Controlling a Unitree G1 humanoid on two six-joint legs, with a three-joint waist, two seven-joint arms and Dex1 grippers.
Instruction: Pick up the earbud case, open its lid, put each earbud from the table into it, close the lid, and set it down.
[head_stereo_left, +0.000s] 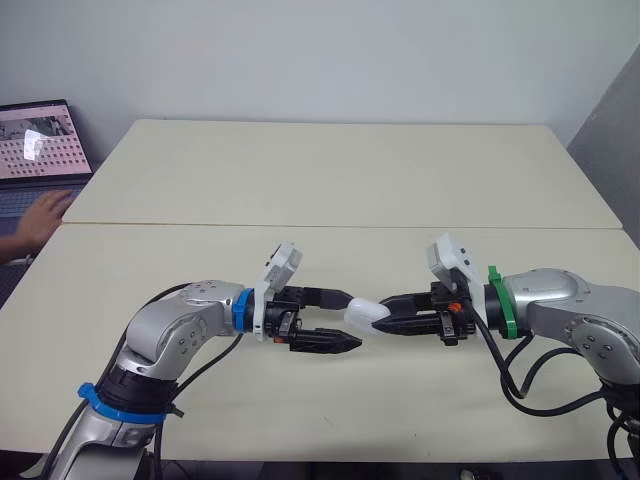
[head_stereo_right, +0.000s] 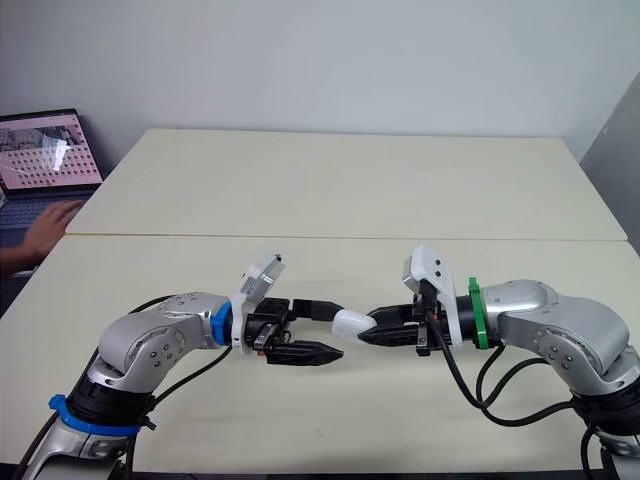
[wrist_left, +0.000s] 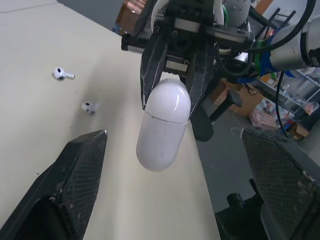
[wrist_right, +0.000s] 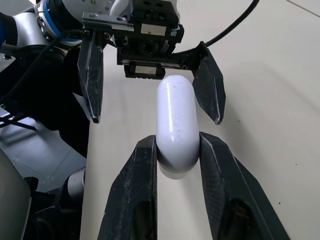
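Note:
The white earbud case (head_stereo_left: 365, 313) hangs above the table with its lid closed, between my two grippers. My right gripper (head_stereo_left: 381, 314) is shut on one end of it; in the right wrist view the case (wrist_right: 175, 120) sits clamped between the fingers (wrist_right: 145, 175). My left gripper (head_stereo_left: 355, 320) is open, its fingertips on either side of the case's free end without touching it. In the left wrist view two white earbuds (wrist_left: 61, 74) (wrist_left: 89, 107) lie apart on the table beyond the case (wrist_left: 162, 125).
Two cream tables (head_stereo_left: 330, 180) meet at a seam across the middle. A laptop (head_stereo_left: 40, 140) stands at the far left edge, with a person's hand (head_stereo_left: 40, 218) at its keyboard. The front edge of the near table runs just below my arms.

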